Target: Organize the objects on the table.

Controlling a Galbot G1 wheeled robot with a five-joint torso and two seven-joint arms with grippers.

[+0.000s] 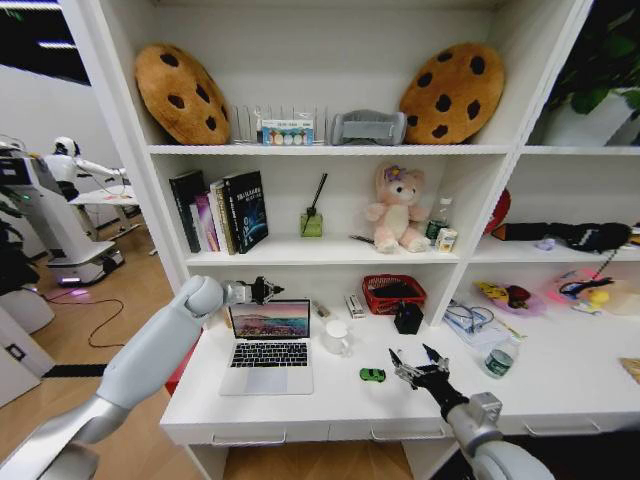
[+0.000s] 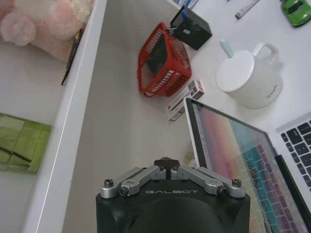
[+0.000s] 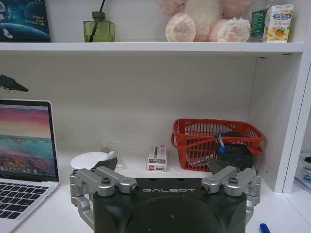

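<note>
The silver laptop (image 1: 268, 350) stands open on the white table (image 1: 560, 395), its screen lit. My left gripper (image 1: 268, 291) is shut and hovers just above and behind the top edge of the screen (image 2: 233, 160), holding nothing. My right gripper (image 1: 413, 356) is open over the desk front, just right of the small green toy car. Its spread fingers (image 3: 108, 165) hold nothing. A short green-labelled bottle (image 1: 498, 362) stands further right. A blue pen tip (image 3: 264, 228) lies on the desk just beside the right gripper's body.
A white mug (image 1: 337, 338), a red basket (image 1: 393, 293), a black box (image 1: 407, 318) and a small flat carton (image 3: 156, 158) sit behind the laptop and toy car. The shelf board (image 1: 330, 257) with a pink plush bear (image 1: 397, 208) hangs low over the desk.
</note>
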